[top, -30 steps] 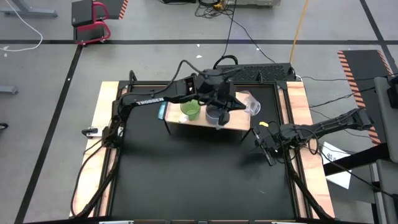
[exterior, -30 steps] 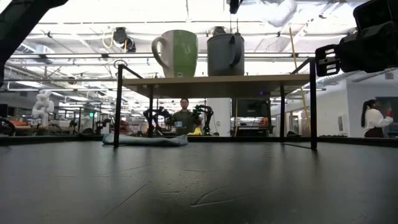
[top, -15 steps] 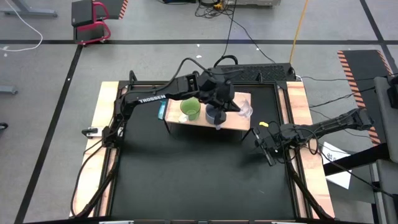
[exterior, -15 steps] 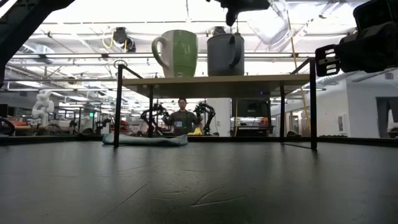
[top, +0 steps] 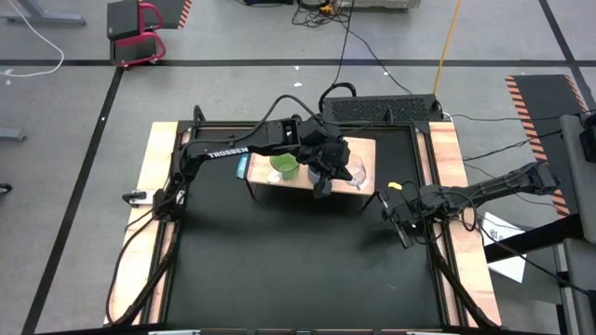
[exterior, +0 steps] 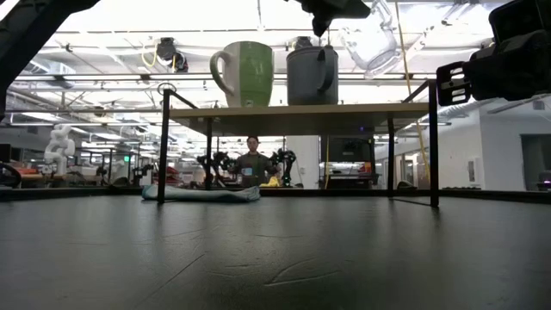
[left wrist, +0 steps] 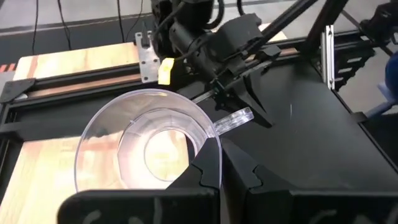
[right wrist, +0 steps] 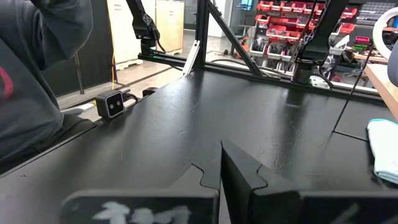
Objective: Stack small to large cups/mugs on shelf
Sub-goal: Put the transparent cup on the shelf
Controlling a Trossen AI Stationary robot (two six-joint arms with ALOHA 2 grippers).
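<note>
1. Gripping the smallest clear glass cup [left wrist: 149,146] by its rim in the clenched left gripper [left wrist: 219,177], held tilted above the light tan wooden shelf [top: 363,181], beside the grey-blue mug [exterior: 312,76].
2. Resting low at the table's right side, right gripper [top: 402,223] clenched on nothing.

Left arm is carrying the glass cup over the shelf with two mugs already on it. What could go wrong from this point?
The left gripper pinches only the rim of the tilted clear glass cup, so it may slip or swing as it is lowered. It hangs close beside the grey-blue mug, so its body or handle could clip that mug. The free space lies near the shelf end, so a landing too far out could tip it off.
</note>
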